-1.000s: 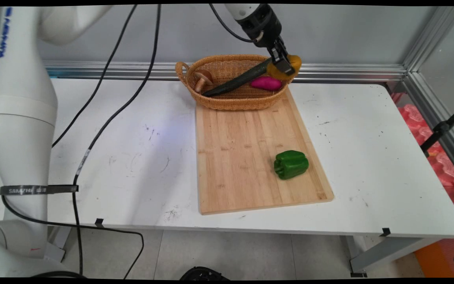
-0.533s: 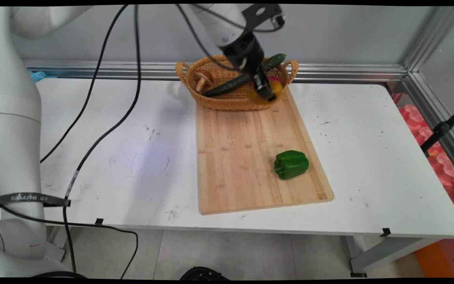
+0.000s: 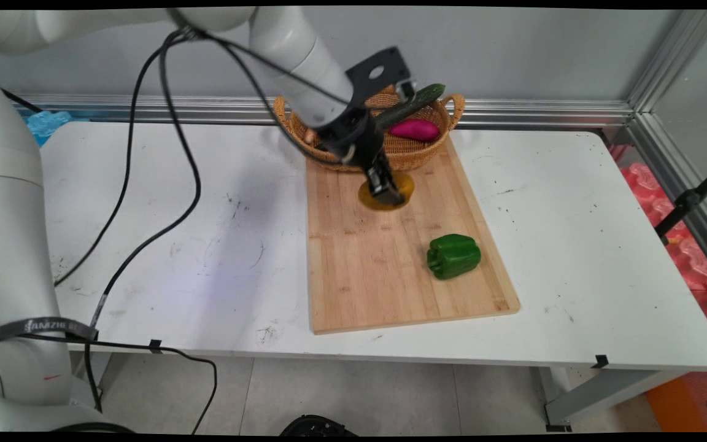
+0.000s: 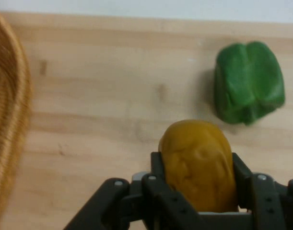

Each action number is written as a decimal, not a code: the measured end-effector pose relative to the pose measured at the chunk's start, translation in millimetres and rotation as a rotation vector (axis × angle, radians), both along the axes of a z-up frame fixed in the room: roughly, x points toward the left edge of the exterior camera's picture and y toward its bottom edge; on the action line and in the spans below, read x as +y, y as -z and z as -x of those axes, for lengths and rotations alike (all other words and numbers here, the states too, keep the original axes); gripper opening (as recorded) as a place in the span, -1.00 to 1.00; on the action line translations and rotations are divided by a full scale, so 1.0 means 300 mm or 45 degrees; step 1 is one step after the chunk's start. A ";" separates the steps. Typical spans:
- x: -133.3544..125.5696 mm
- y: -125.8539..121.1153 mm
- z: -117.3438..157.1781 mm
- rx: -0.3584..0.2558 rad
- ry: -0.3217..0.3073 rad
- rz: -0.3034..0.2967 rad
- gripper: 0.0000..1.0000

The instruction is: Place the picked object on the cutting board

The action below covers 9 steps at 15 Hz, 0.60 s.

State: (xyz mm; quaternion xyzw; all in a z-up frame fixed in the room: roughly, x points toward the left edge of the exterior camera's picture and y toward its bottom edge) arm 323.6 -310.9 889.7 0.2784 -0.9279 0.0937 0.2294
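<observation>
gripper (image 3: 388,191) pinching yellow potato (image 4: 199,165) over far end of cutting board (image 3: 384,270), wicker basket (image 3: 412,156) just behind holding cucumber (image 3: 412,103) and purple sweet potato (image 3: 413,129), green pepper (image 3: 453,256) on board, apart

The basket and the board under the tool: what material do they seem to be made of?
The basket looks like woven wicker, tan and matte, with its weave showing on the wall. The board looks like bamboo or pale wood in glued strips, smooth and unpainted. The tool holds a yellow potato-like thing over it.
</observation>
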 end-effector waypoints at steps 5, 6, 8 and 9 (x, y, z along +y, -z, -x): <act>0.120 0.101 -0.018 -0.001 -0.043 -0.028 -1.00; 0.137 0.121 -0.019 -0.002 -0.048 -0.033 -1.00; 0.161 0.152 -0.019 -0.002 -0.053 -0.039 -1.00; 0.176 0.172 -0.019 -0.003 -0.054 -0.043 -1.00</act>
